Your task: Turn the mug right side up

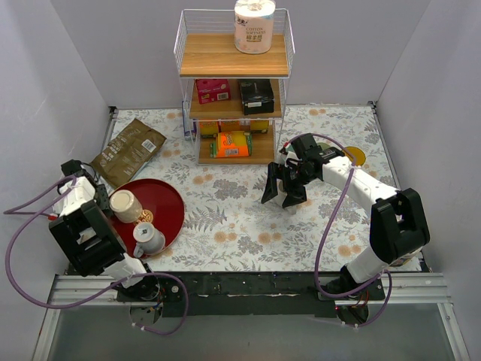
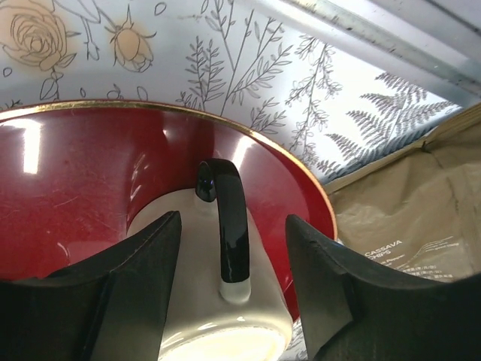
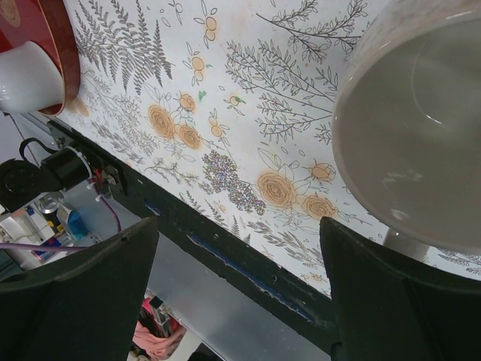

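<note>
Left side of the table, near its left edge: a red tray [image 1: 167,197] carries the mug [image 1: 125,204] at the tray's left rim, with a second, white cup [image 1: 148,238] at the tray's near rim. From above, the mug shows a pale round end upward; whether this is base or mouth cannot be told. The left wrist view shows its cream body and black handle [image 2: 229,226], handle uppermost, lying between the dark fingers of the left gripper [image 2: 233,226]. The jaws stand partly apart astride the mug; a strip of red tray shows between the mug and one finger, so no grip is made. A brown bag [image 1: 128,150] lies just beyond the tray's far-left rim. The right gripper [image 1: 281,197] hangs over the middle of the table, jaws spread wide and holding nothing; its wrist view shows a pale round vessel [image 3: 413,128] beside one finger. A wire shelf [image 1: 234,83] stands at the table's far edge
</note>
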`<move>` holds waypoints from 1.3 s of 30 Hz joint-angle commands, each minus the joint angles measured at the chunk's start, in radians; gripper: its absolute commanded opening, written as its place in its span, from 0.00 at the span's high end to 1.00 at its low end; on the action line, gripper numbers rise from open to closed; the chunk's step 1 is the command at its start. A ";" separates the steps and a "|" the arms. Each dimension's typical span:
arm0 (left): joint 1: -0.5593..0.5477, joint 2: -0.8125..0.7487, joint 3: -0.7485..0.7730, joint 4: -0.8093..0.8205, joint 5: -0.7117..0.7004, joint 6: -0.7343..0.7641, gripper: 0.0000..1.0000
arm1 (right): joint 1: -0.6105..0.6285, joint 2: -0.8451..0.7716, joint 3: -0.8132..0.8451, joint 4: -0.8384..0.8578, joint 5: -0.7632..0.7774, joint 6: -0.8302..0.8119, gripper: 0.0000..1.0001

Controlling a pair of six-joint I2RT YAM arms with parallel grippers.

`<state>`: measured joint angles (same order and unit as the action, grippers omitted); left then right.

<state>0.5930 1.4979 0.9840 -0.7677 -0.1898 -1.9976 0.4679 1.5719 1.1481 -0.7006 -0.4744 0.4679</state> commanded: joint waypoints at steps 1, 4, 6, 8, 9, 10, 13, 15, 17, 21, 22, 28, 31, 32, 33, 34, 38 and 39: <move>0.005 0.004 0.021 -0.051 0.047 -0.702 0.45 | 0.006 0.007 -0.002 0.018 -0.018 -0.006 0.06; 0.005 0.013 0.021 -0.051 0.052 -0.696 0.59 | 0.006 0.010 -0.002 0.019 -0.020 -0.006 0.06; 0.005 0.013 0.022 -0.051 0.050 -0.693 0.68 | 0.006 0.011 0.001 0.021 -0.020 -0.005 0.06; 0.005 0.013 0.028 -0.053 0.047 -0.685 0.82 | 0.006 0.011 0.001 0.023 -0.021 -0.005 0.06; 0.005 0.012 0.031 -0.054 0.044 -0.684 0.86 | 0.006 0.013 -0.001 0.023 -0.021 -0.005 0.06; 0.005 0.010 0.035 -0.059 0.041 -0.678 0.87 | 0.006 0.013 -0.001 0.024 -0.021 -0.005 0.06; 0.005 -0.013 0.041 -0.033 0.038 -0.652 1.00 | 0.006 0.010 0.002 0.027 -0.023 -0.003 0.06; 0.005 -0.036 0.024 -0.004 0.052 -0.639 1.00 | 0.006 0.008 0.005 0.029 -0.024 -0.002 0.06; 0.005 -0.064 0.016 0.028 0.062 -0.630 1.00 | 0.005 0.007 0.012 0.029 -0.021 -0.002 0.07; 0.005 -0.085 0.033 0.036 0.085 -0.595 1.00 | 0.006 0.000 0.027 0.029 -0.020 -0.003 0.07; 0.005 -0.096 0.041 0.041 0.099 -0.583 1.00 | 0.006 -0.004 0.030 0.029 -0.020 0.000 0.07; 0.004 -0.244 0.048 0.088 0.185 -0.451 1.00 | 0.006 -0.012 0.065 0.030 -0.024 0.003 0.06; -0.001 -0.323 0.073 0.116 0.266 -0.332 1.00 | 0.006 -0.013 0.085 0.029 -0.027 0.003 0.06; -0.004 -0.335 0.097 0.123 0.306 -0.301 1.00 | 0.006 -0.016 0.097 0.027 -0.027 0.002 0.06; -0.005 -0.344 0.113 0.123 0.328 -0.271 1.00 | 0.006 -0.015 0.105 0.026 -0.026 -0.003 0.05; -0.015 -0.355 0.128 0.139 0.354 -0.247 1.00 | 0.005 -0.019 0.110 0.023 -0.023 -0.006 0.04; -0.067 -0.302 0.232 0.248 0.533 -0.066 1.00 | 0.006 -0.035 0.140 0.001 0.026 -0.026 0.01; -0.090 -0.280 0.314 0.257 0.584 -0.034 1.00 | 0.006 -0.035 0.157 -0.005 0.036 -0.038 0.01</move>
<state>0.5690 1.1831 1.1225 -0.6582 0.1421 -1.9923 0.4679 1.5780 1.2350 -0.6830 -0.4706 0.4656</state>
